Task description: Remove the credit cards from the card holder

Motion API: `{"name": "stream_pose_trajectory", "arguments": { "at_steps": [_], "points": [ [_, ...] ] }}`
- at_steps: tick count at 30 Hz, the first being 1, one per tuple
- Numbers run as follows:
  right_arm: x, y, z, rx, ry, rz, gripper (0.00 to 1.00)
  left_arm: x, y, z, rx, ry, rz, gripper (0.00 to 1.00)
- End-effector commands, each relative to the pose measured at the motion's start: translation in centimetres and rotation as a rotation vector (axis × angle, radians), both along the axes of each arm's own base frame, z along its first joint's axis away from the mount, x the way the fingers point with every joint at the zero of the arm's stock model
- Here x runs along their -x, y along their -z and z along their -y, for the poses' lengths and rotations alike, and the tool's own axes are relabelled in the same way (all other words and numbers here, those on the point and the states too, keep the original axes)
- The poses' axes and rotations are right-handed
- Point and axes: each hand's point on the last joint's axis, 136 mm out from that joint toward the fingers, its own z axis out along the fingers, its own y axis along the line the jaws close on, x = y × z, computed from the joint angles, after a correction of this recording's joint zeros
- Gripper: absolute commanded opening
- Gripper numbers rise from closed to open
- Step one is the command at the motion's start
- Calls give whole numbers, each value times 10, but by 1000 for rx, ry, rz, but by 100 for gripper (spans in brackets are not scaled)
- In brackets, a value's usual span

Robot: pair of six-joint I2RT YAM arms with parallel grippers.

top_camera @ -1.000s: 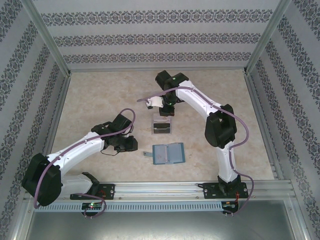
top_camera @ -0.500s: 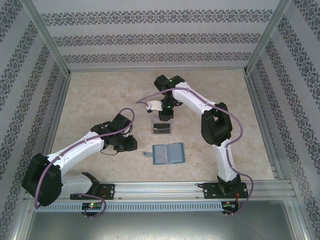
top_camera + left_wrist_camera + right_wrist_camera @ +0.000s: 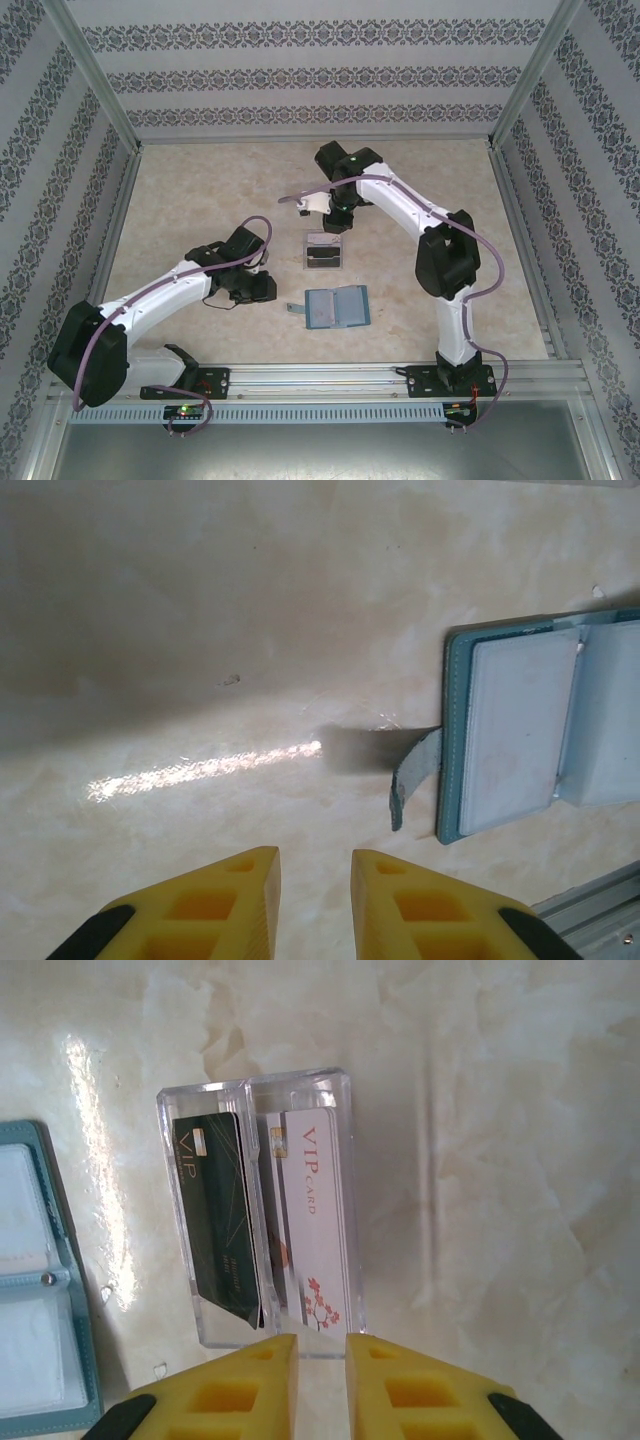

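Observation:
The teal card holder (image 3: 336, 307) lies open on the table, its strap tab (image 3: 412, 775) curling off its left edge. Its pale sleeves (image 3: 515, 730) look blank, and I cannot tell whether a card is inside. A dark card (image 3: 215, 1220) and a white VIP card (image 3: 318, 1215) stand in the clear tray (image 3: 300, 1078), one in each compartment. My right gripper (image 3: 322, 1360) hovers just behind the tray, jaws a little apart with nothing between them. My left gripper (image 3: 315, 880) is open and empty over bare table, left of the wallet.
The clear tray (image 3: 307, 252) sits just beyond the wallet, between the two grippers. A metal rail (image 3: 330, 378) runs along the near edge. Patterned walls (image 3: 320, 80) close in the table on three sides.
My right gripper dipped to the tray and has drawn back up. A pale card now shows in the tray's far compartment. The left arm has barely moved.

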Motion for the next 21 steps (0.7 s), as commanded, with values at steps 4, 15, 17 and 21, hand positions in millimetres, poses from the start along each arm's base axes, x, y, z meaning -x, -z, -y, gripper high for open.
{"name": "stream_pose_trajectory", "arguments": {
  "at_steps": [4,15,17,21],
  "points": [
    [11,-21,-2,-96,144,27,23,-15,-14,16,80,7,23,27],
    [10,-38,7,-357,755,56,23,-26,-16,48,183,37,3,24],
    [15,-35,14,-369,885,23,20,-27,-14,55,187,49,-2,20],
    [38,-25,12,-424,1034,-67,19,-28,-7,68,181,78,-22,19]
  ]
}}
